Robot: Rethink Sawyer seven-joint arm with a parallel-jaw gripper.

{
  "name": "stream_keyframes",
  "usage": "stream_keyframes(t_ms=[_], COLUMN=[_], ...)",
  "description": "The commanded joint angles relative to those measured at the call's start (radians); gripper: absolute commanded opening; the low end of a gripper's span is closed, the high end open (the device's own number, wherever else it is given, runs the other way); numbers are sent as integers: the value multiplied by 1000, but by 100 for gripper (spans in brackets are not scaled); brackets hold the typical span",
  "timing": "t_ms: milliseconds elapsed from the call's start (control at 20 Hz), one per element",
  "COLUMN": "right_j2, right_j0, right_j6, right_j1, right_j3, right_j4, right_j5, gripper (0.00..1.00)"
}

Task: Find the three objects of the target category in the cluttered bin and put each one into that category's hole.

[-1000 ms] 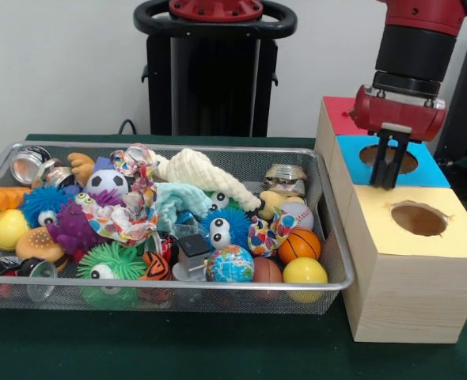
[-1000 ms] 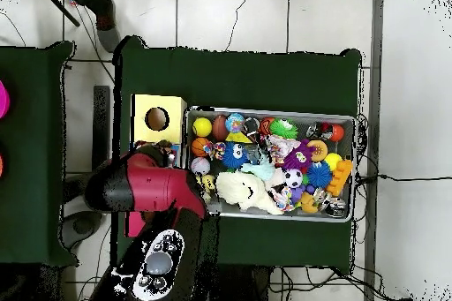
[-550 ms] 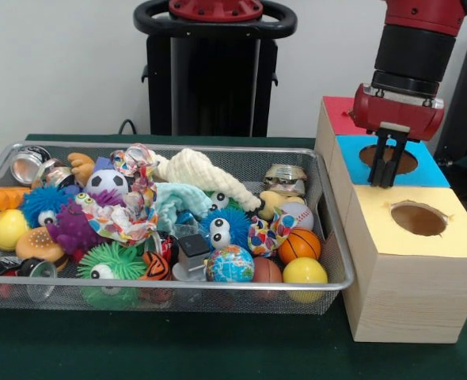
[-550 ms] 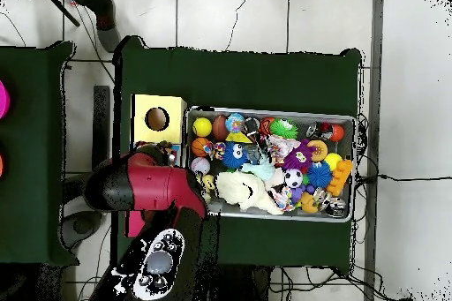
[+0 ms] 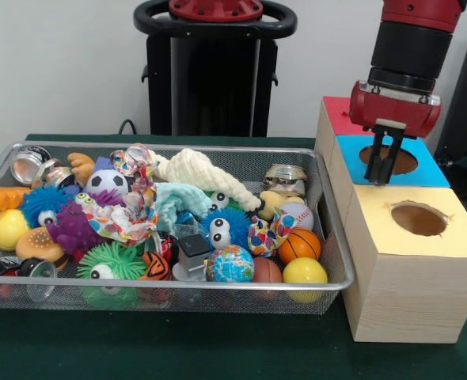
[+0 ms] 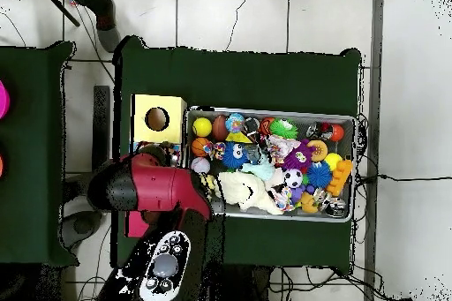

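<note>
Silver wire-mesh bin [image 5: 333,237] of mixed toys lies at 9 o'clock from the black pincer [image 5: 384,168], fingers together and empty, over the blue-topped wooden box's round hole [image 5: 389,161].

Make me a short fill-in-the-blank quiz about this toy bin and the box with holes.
1. The pincer hangs over the ___ panel's hole.
2. The box panel nearest the camera is ___.
3. The toys sit in a wire ___.
4. The globe ball lies beside a brown ___.

Missing words: blue; yellow; basket; football
</note>
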Motion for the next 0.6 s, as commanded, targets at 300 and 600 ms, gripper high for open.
stream_keyframes(t_ms=[300, 600], right_j2=[153, 182], right_j0=[-180, -245], right_j6=[-67, -95], right_j1=[-134, -183], right_j3=[102, 75], right_j4=[-70, -105], right_j5=[245, 317], gripper=[0, 0])
